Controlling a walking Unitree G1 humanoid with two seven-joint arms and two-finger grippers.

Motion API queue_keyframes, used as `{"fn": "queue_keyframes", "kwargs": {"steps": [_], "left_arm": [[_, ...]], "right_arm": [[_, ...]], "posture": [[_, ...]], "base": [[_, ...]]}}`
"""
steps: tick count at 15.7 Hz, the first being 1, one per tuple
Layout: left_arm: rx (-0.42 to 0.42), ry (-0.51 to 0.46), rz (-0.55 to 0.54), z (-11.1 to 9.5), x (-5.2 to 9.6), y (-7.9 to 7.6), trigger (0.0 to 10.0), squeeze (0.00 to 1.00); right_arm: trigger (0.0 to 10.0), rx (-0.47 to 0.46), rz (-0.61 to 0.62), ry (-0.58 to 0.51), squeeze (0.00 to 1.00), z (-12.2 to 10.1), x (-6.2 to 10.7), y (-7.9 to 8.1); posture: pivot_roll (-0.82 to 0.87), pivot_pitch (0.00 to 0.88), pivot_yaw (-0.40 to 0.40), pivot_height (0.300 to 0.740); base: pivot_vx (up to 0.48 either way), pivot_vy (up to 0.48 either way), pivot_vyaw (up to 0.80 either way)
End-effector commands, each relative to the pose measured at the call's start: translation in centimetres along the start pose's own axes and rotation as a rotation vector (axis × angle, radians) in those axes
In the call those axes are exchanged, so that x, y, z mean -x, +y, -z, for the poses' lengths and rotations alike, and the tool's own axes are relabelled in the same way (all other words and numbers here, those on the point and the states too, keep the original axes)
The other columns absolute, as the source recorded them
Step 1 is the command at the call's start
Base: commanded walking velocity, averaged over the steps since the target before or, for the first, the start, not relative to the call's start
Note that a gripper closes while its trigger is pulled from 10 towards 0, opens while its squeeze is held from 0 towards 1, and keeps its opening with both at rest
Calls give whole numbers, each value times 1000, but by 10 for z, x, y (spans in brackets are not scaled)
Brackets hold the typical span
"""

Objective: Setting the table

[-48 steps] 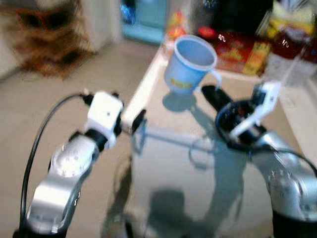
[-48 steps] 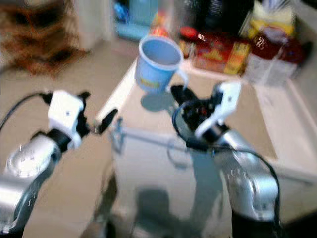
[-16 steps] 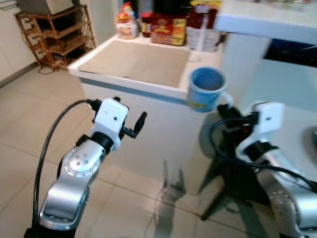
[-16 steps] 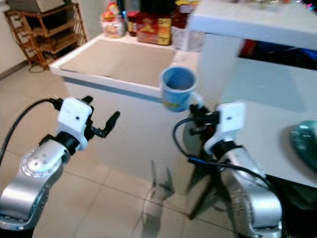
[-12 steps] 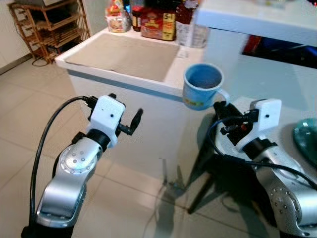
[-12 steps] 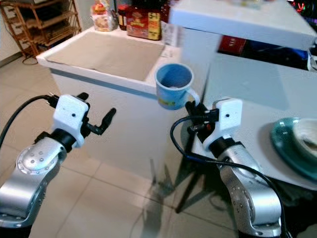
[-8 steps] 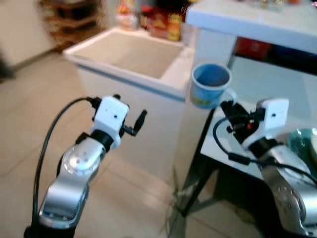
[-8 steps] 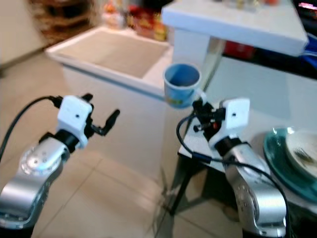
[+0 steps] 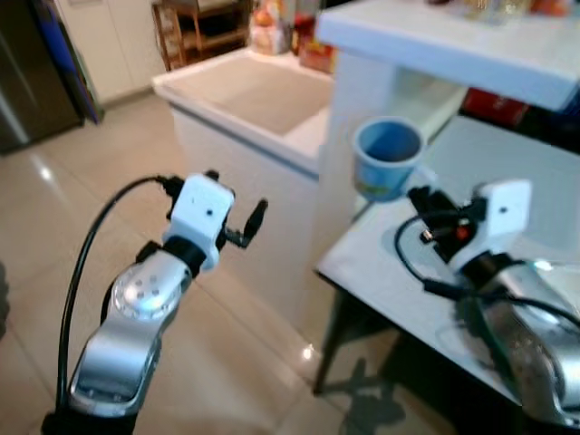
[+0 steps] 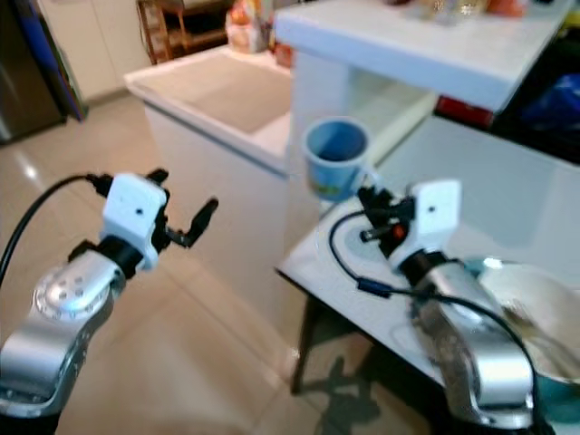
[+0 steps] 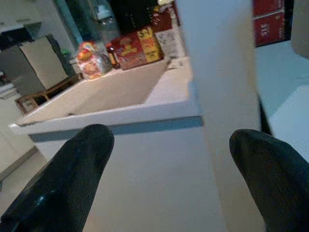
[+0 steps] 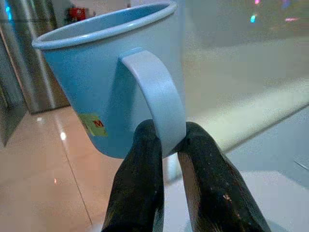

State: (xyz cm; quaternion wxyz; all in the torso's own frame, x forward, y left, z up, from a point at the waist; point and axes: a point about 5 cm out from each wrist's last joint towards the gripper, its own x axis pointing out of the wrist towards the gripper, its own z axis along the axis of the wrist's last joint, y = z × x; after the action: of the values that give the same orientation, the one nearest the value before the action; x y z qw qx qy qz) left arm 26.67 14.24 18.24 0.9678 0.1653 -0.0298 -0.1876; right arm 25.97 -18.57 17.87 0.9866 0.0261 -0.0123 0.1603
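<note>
Blue mug (image 12: 113, 75) hanging in the air, pinched by its pale handle between the two black fingers (image 12: 140, 188) of the right gripper (image 10: 370, 201), tilting slightly, open mouth up. Riding just above the near corner of the white counter (image 10: 507, 177), not touching it, with the corner edge directly beneath. Carrying a small yellow sticker with a red letter on its side.

Reaching forward at mid-height on the robot's left: the left gripper (image 9: 256, 217), fingers spread wide with nothing between them, hovering over bare tiled floor (image 9: 54, 217) well apart from the mug. Showing in its wrist view a long white edge of the lower cabinet top (image 11: 116, 113) and a white upright panel (image 11: 217, 72) rising just beside it.

Lying on the counter to the robot's right, close to the right arm: a teal plate (image 10: 535, 317) with a pale dish on it, partly hidden by the arm, blurred.

Standing beyond the cabinet top, against its far edge: red boxes and jars (image 11: 133, 46), packed close together. Overhanging the scene above: a thick white shelf slab (image 10: 408, 41), its front edge running diagonally.

Leaving open room on the left: glossy beige floor stretching toward a dark appliance (image 9: 27, 72) and a wooden rack (image 9: 195, 18).
</note>
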Motion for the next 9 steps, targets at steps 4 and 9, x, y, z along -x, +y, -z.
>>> {"fn": "queue_keyframes", "kwargs": {"steps": [4,9], "left_arm": [[-18,-4,-1,-2,0,2,10000,0],[-20,-5,5,-2,1,3,10000,0]], "right_arm": [[10000,37,-80,-22,0,-19,5,-3],[10000,44,-131,-5,0,-37,13,-16]], "posture": [[15,0,6,740],[14,0,7,740]], "base": [[0,-480,0],[0,-480,0]]}}
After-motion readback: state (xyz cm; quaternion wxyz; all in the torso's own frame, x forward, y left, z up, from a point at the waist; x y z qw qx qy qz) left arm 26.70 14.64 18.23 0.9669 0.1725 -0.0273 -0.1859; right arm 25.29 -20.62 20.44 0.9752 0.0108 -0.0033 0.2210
